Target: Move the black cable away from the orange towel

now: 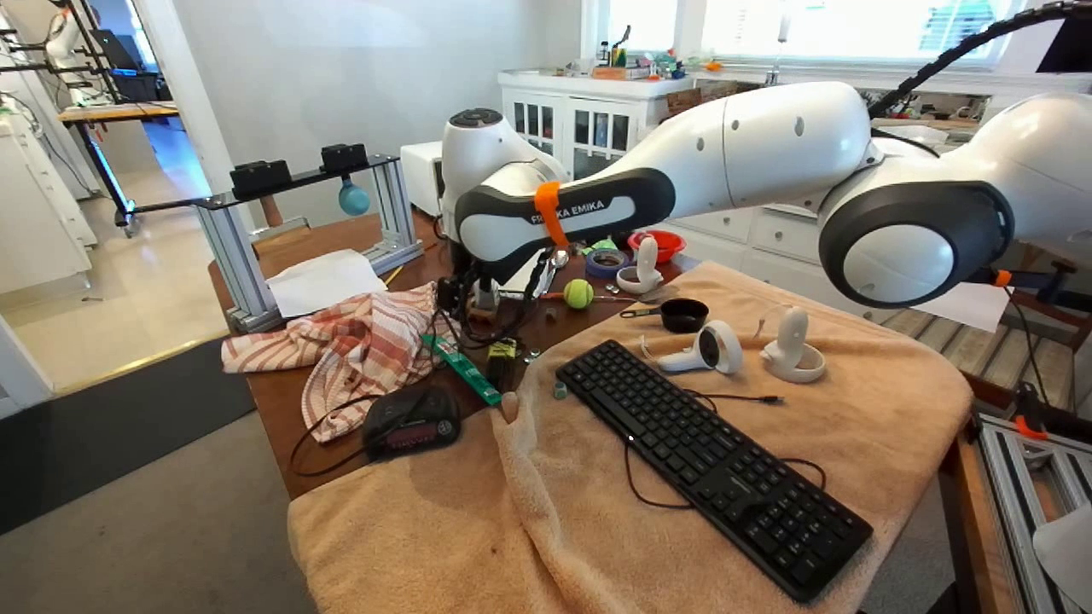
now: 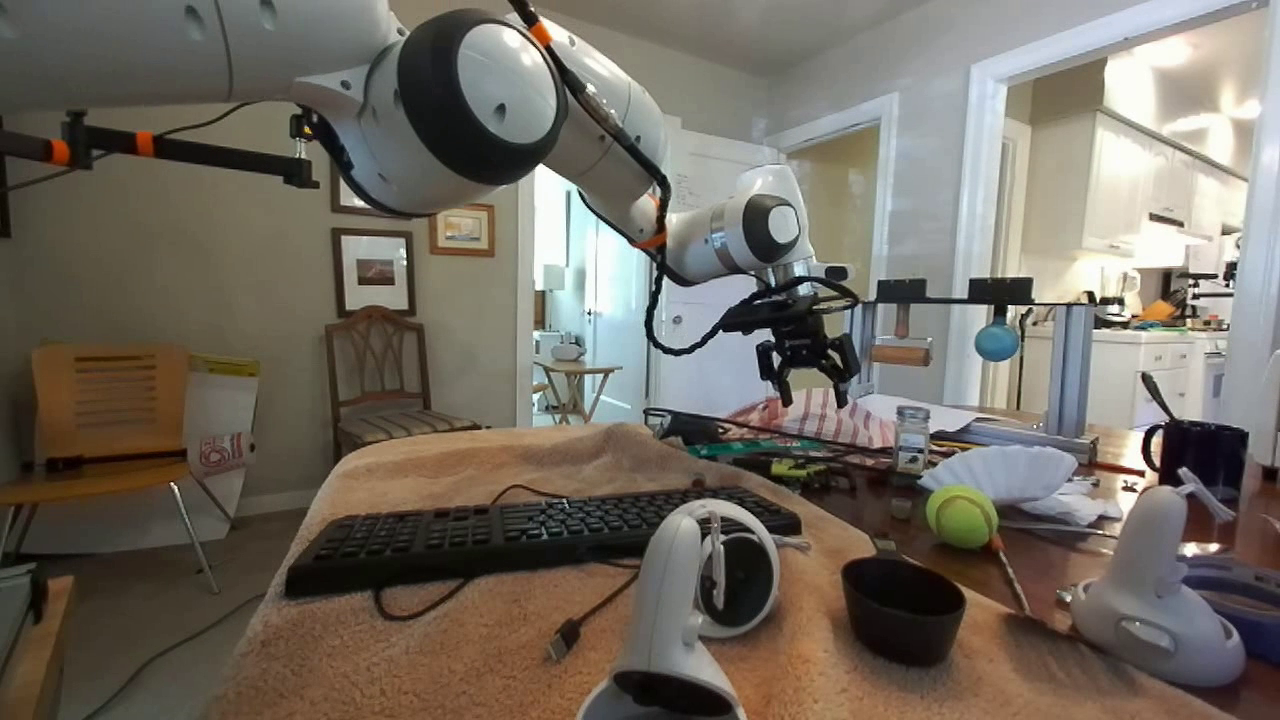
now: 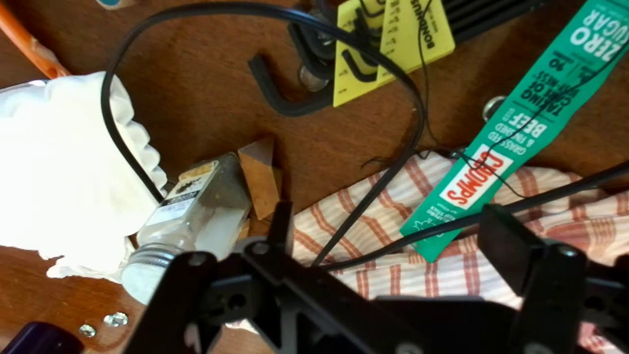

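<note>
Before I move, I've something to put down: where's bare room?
On the orange towel: between the black device and the long fold, or between the keyboard and the upright controller, past the cable plug. Crowded: the table below the claw, with black cable, striped cloth, green packet.

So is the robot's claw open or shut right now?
Open. The wrist view shows the two black fingers wide apart, and in an exterior view the gripper hangs with nothing pinched between them.

The arm (image 1: 751,153) is outstretched — end effector (image 2: 814,398) downward, fingers (image 3: 508,248) spread.
</note>
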`<state>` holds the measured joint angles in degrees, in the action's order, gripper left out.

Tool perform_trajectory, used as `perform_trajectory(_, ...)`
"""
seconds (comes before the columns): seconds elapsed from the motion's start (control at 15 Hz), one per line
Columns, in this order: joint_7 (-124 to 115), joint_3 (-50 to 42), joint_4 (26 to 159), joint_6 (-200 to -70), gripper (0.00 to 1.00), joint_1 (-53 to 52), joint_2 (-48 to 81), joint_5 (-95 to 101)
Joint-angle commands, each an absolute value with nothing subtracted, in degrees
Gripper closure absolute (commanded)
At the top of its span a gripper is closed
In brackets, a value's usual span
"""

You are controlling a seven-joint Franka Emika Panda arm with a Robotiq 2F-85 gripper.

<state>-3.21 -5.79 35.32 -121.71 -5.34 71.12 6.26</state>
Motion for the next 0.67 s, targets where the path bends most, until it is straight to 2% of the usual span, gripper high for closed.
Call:
perform_trajectory(0.0,-5.2,-7.2,27.8,-118.5,0.10,-6.0,76.8,8.2)
perform_trajectory(0.53,-5.0,-8.5,27.8,-118.3,0.17,-7.0,78.9,7.3)
perform_trajectory(0.6,-5.6,-8.9,27.6,-118.9,0.22,-7.0,79.2,7.4)
